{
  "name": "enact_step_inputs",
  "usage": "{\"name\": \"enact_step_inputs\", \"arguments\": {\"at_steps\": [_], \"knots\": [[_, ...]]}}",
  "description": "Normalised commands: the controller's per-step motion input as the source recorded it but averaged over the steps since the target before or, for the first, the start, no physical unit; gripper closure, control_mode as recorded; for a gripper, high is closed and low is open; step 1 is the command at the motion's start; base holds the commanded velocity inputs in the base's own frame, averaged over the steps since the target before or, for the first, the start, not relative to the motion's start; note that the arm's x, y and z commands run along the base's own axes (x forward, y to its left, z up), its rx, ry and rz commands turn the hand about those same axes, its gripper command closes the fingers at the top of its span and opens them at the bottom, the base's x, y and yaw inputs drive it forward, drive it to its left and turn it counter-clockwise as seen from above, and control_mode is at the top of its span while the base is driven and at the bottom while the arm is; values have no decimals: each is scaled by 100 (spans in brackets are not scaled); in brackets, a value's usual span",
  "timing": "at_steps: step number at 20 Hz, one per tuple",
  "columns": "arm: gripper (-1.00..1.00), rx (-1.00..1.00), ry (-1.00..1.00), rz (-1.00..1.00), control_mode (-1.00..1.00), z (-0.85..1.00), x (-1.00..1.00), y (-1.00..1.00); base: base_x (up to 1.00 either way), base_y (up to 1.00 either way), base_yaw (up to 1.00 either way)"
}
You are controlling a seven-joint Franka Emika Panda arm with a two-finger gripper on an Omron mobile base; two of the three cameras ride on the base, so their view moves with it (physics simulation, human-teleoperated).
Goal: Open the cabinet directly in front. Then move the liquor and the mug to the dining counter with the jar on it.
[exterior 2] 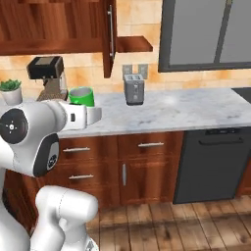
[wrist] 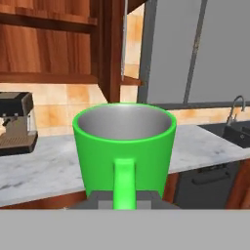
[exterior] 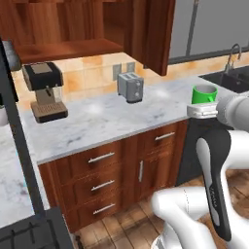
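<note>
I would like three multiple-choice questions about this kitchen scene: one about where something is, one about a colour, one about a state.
1. Where does the toaster stand?
A. on the marble worktop
B. inside the cabinet
C. on the floor

2. What colour is the mug?
A. red
B. bright green
C. white

3. What is the state of the end effector?
A. wide open, holding nothing
B. shut on the mug
C. gripping the cabinet handle

Answers:
1 A, it sits on the worktop against the tiled wall.
2 B, its wall and handle are green, with a pale inside.
3 B, the hand view shows the mug's handle clamped at the fingers, and the mug is carried above the worktop.
</note>
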Motion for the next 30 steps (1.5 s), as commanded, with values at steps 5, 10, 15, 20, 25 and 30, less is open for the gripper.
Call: {"name": "enact_step_inputs", "arguments": {"at_steps": [5, 10, 15, 20, 25, 30], "knots": [[100, 0, 0, 0, 100, 0, 0, 0, -8, -43, -42], [100, 0, 0, 0, 100, 0, 0, 0, 24, -32, -46], [100, 0, 0, 0, 100, 0, 0, 0, 42, -15, -54], [100, 0, 0, 0, 100, 0, 0, 0, 40, -11, -54], [100, 0, 0, 0, 100, 0, 0, 0, 40, -10, -54], [100, 0, 0, 0, 100, 0, 0, 0, 38, -9, -54]]}}
